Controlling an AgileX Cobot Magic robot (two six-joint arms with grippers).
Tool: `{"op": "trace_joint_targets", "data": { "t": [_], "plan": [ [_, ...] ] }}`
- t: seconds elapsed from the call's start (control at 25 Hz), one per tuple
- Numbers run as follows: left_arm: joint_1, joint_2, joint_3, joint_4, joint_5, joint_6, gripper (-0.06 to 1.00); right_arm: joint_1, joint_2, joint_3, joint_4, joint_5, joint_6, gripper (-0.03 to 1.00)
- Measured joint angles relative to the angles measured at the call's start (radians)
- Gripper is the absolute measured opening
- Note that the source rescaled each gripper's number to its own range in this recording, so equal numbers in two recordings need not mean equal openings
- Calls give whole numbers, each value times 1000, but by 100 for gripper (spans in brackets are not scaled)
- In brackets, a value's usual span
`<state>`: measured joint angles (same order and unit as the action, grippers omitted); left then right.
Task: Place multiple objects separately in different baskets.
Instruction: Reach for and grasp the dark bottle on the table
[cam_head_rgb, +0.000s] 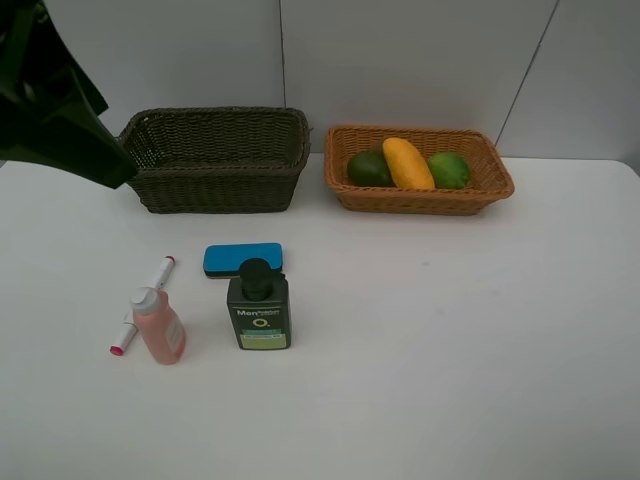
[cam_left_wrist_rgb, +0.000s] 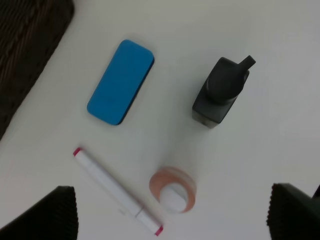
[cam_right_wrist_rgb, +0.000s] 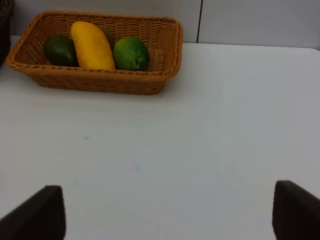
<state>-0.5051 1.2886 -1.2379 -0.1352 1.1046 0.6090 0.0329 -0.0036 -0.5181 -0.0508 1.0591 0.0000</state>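
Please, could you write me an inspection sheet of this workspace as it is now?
Surface: white table, faint specks.
Job's things: yellow mango, dark green avocado and bright green round fruit lie in the orange-tan basket. The dark brown-green basket shows nothing inside, though its floor is partly hidden. Blue eraser and white pink-tipped marker lie on the table; dark green pump bottle and pink white-capped bottle stand there.
Clutter: nothing seen.
Grippers: left gripper open above the pink bottle; right gripper open over bare table; both hold nothing.
Cables: nothing seen.
Surroundings: white panelled wall behind.
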Motion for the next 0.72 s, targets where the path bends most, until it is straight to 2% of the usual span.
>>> {"op": "trace_joint_targets", "data": {
  "t": [0.4, 0.72],
  "plan": [
    [-87, 273, -77, 13, -32, 165, 100, 0, 0, 0, 0, 0, 0, 99],
    [-173, 411, -77, 40, -74, 184, 100, 0, 0, 0, 0, 0, 0, 99]
  ]
}}
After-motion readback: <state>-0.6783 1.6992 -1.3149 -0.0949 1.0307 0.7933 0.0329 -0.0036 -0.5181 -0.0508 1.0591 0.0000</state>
